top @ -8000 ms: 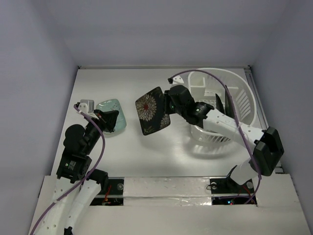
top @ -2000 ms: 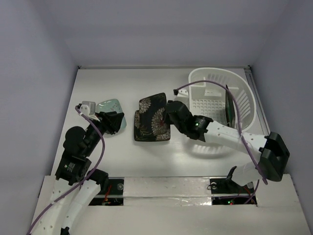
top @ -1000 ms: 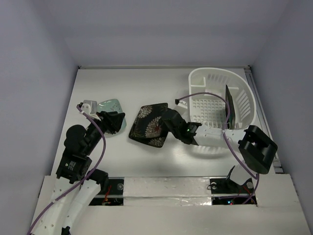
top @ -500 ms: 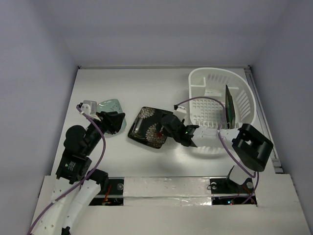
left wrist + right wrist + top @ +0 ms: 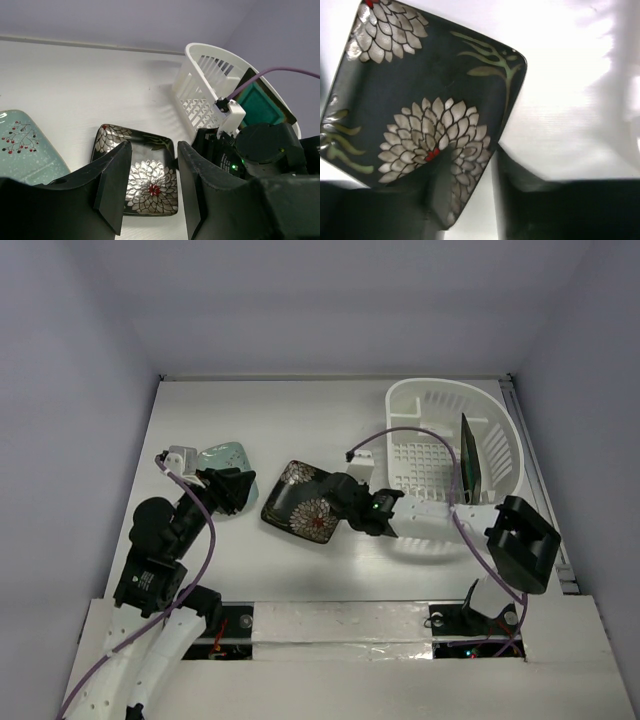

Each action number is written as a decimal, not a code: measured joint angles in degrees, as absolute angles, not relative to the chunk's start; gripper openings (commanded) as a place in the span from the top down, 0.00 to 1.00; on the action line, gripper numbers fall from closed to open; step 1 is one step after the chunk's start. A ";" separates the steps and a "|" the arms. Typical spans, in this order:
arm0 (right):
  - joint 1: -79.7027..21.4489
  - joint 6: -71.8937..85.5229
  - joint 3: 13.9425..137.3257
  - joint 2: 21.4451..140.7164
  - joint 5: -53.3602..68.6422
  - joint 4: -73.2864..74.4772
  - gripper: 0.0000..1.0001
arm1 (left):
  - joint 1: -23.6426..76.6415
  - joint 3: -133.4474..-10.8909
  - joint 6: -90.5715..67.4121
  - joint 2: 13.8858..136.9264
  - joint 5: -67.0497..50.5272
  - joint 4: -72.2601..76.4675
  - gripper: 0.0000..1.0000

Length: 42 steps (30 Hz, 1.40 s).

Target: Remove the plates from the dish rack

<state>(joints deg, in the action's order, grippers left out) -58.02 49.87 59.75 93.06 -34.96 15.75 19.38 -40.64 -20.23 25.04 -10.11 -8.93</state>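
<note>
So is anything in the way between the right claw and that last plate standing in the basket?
Only the slotted wall of the dish rack: the right gripper is outside it, at the black flowered plate on the table. The teal plate stands upright along the rack's right side, with nothing above it.

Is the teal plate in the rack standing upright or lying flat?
Upright: the teal plate stands on edge inside the rack.
</note>
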 measured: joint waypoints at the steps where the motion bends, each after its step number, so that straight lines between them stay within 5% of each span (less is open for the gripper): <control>1: -58.28 48.95 60.05 92.53 -35.57 17.23 0.92 | 19.38 -40.64 -20.23 24.93 -10.11 -8.93 0.61; 2: -58.63 48.25 60.18 91.72 -35.88 18.33 1.00 | 19.38 -40.64 -20.23 24.84 -10.13 -8.86 0.61; 6: -59.92 45.25 61.78 84.36 -38.59 24.40 1.00 | 19.38 -40.64 -20.23 24.64 -10.31 -8.84 0.64; 14: -50.30 37.78 74.39 68.79 -50.43 39.24 1.00 | 19.38 -40.64 -20.32 23.59 -10.57 -8.84 0.90; 15: -47.70 36.91 75.09 67.68 -51.51 41.08 0.96 | 19.38 -40.64 -20.34 23.38 -10.55 -8.86 0.91; 17: -42.35 35.14 75.72 66.35 -53.36 44.60 0.60 | 19.38 -40.64 -20.34 22.87 -10.50 -8.86 0.91; 20: -36.25 30.98 77.01 66.28 -54.35 49.60 0.28 | 19.38 -40.64 -20.36 22.04 -10.39 -8.86 0.90; 22: -33.01 28.18 78.46 67.70 -54.11 52.27 0.22 | 19.42 -40.64 -20.36 21.52 -10.20 -8.86 0.88; 27: -27.22 23.09 81.36 75.46 -53.23 55.70 0.22 | 20.32 -40.64 -20.38 19.99 -9.30 -8.95 0.83; 39: -20.97 16.14 80.86 84.62 -50.35 57.39 0.49 | 23.66 -40.64 -20.38 17.63 -7.68 -9.28 0.79; 42: -20.99 16.01 80.86 86.63 -49.10 57.74 0.50 | 24.16 -40.64 -20.36 17.10 -7.35 -9.32 0.79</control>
